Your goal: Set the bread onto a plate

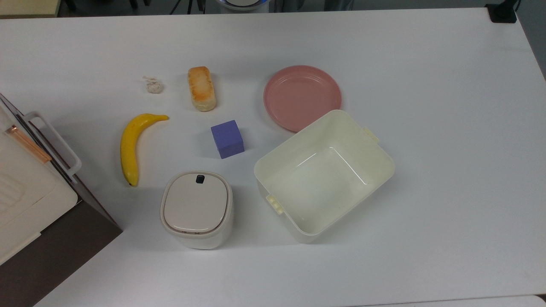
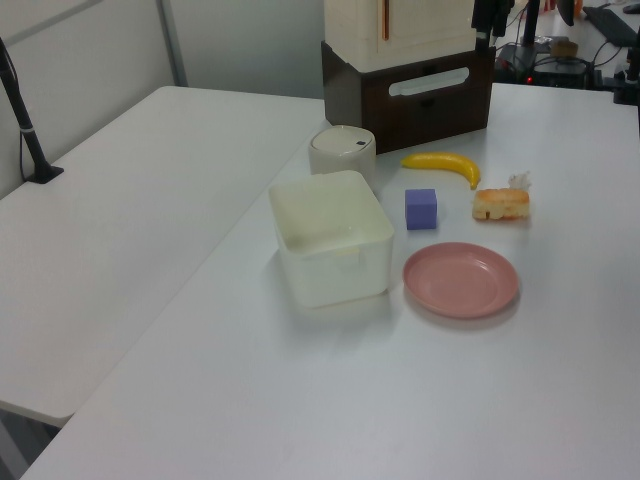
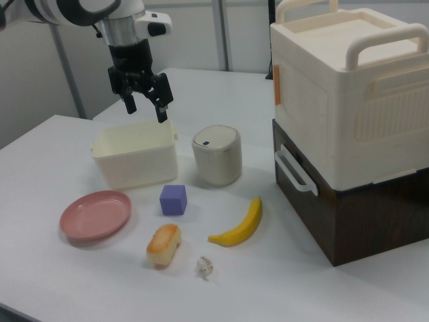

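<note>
- The tool (image 3: 143, 100) is hanging above the tabletop (image 1: 448, 128) with its fingers spread apart and nothing between them; in the right view it is hovering over the far rim of the cream tub (image 3: 134, 157).
- The bread (image 1: 201, 88) is lying flat on the tabletop, toasted side up, well apart from the tool and nearer the camera in the right view, beyond the tub and the purple cube (image 3: 173, 199).
- The plate (image 1: 302, 97) is sitting empty and level, so the task is judged as not yet begun. In the top view the tub's rim is overlapping the plate's edge; whether they are touching cannot be told.
- Judgement: with its long sides free, the bread is presenting a convenient pinch across its narrow width.
- Other items near the bread: the small off-white lump (image 1: 154, 86) just beside it, the banana (image 1: 130, 145) near it, and the purple cube between the bread and the tub.
- The lidded canister (image 1: 196, 209) and the stacked cream and brown boxes (image 3: 348, 127) are standing well apart from the bread-to-plate path.
- Judgement: the tub wall is the main obstruction; a carry from bread to plate is calling for enough height to pass the cube and the tub's rim, and a placement towards the plate's open side.
</note>
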{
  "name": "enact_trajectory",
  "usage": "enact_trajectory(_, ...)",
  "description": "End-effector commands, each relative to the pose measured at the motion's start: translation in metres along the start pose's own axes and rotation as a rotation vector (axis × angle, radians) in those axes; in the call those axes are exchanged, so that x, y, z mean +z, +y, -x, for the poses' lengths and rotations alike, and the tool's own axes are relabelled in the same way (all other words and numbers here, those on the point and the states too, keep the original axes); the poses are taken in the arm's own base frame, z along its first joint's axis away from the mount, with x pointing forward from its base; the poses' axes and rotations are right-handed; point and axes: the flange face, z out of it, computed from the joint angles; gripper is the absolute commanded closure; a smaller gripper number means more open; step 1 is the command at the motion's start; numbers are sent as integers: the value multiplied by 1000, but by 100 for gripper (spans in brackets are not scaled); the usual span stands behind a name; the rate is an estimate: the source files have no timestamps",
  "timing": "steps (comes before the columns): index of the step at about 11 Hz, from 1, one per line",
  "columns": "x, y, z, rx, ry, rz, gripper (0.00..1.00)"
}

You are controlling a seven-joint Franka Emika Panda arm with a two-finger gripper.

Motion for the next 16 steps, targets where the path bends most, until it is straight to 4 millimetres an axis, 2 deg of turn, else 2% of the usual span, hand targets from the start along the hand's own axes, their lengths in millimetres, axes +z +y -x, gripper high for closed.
enact_trajectory(1,-6,7,8,-50,-17,36,0)
enact_trajectory(8,1,4,7,-61,-31,30,0)
enact_trajectory(14,-1,5,5,-86,-15,23,0)
enact_trajectory(16,7,3,1,-88,-8,24,0)
